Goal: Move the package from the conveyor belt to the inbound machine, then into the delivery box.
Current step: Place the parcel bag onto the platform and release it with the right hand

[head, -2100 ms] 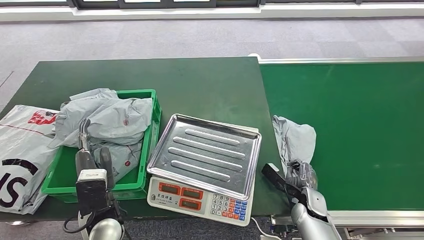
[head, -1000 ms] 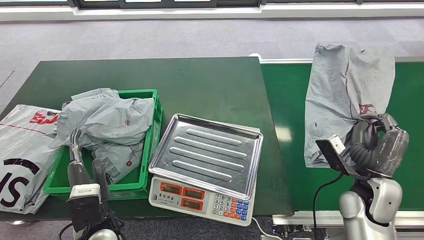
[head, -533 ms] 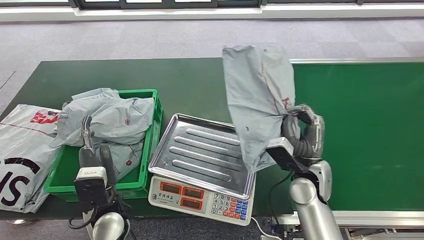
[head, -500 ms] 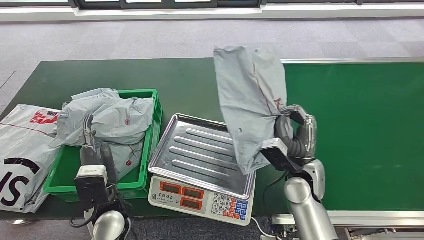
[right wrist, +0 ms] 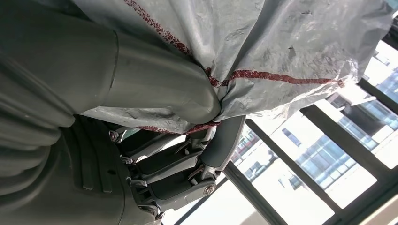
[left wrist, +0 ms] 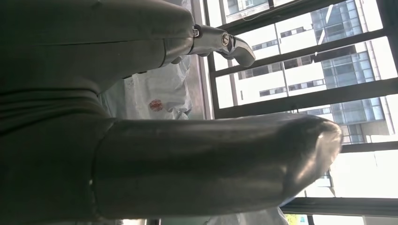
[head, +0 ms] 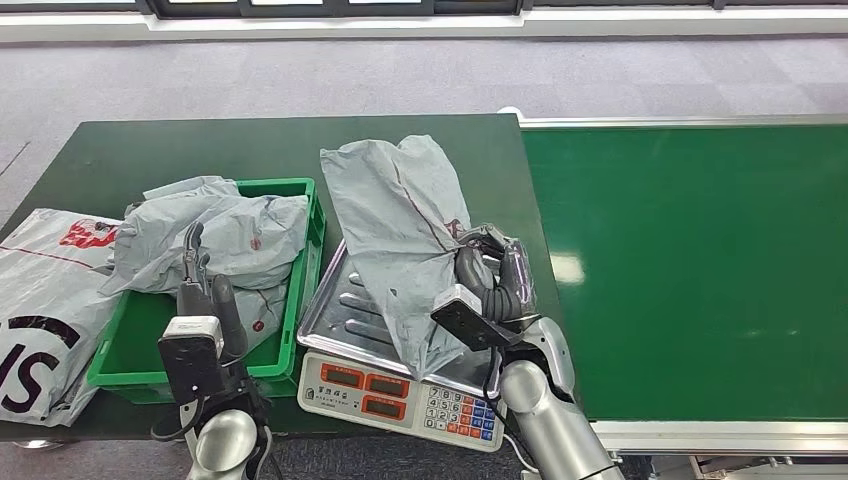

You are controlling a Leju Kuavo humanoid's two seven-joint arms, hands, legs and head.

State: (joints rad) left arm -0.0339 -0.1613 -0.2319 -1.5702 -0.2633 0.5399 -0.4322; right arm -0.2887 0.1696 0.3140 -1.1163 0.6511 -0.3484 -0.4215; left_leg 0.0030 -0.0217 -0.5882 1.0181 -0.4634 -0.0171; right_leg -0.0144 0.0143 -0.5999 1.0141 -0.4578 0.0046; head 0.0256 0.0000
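From where I stand, the green conveyor belt [head: 700,270] runs along the right, and the dark green desk [head: 250,150] beside it carries everything else. Farthest left on the desk a big white bag [head: 40,290] hangs over the edge, next to the green delivery box [head: 300,290], which is heaped with grey mailers. Between box and belt sits the inbound machine [head: 400,385], a weighing scale with a steel tray and a keypad front. The grey package [head: 395,225] hangs over that tray, upper part raised and flopping back toward the desk, lower tail drooping onto or just above the steel; I cannot tell which. The right robot hand [head: 490,280] is clamped on its bunched side, thumb and fingers [right wrist: 220,140] pinching a fold in the right wrist view. The left robot hand [head: 200,295] stands by the box's near corner holding nothing, fingers apart. To my eye the step is setting the package on the scale. Done well, that means lowering until the whole bag settles inside the tray, nothing draped over the keypad or box rim, then letting go cleanly, since limp plastic tends to cling and slide.
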